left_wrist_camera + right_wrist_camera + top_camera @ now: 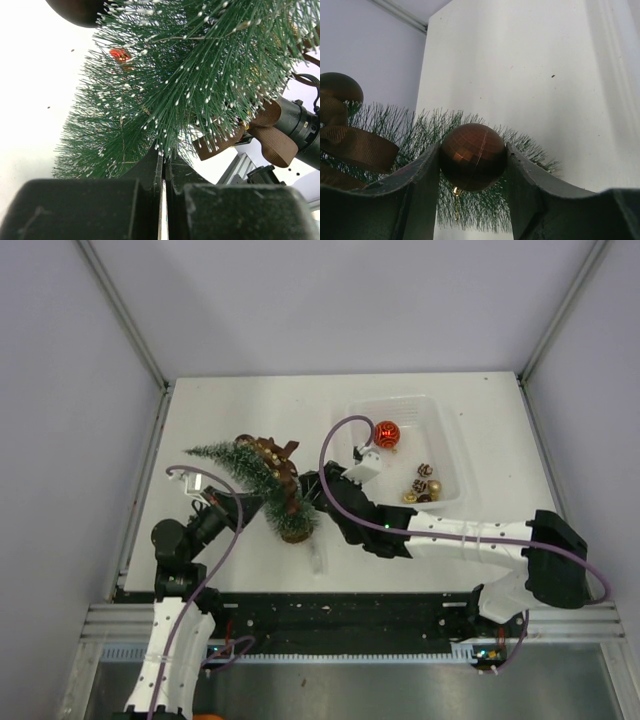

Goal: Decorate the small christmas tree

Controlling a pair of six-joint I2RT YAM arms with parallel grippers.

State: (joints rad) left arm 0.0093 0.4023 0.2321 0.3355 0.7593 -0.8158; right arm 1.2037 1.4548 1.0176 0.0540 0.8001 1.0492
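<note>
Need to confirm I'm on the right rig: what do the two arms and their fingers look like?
Both arms are white links with bulky black joints. The left arm and right arm each carry a looping mauve cable. A small green light glows on the right arm. Fingers are matte black, broad and blocky.

Bright even light, soft shadows; wrist cams blur close foreground, white bg overexposed.

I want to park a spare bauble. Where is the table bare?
Bare: the far strip of table behind the tree, left of the bin. Crowded: between tree and bin, where the right arm lies.
</note>
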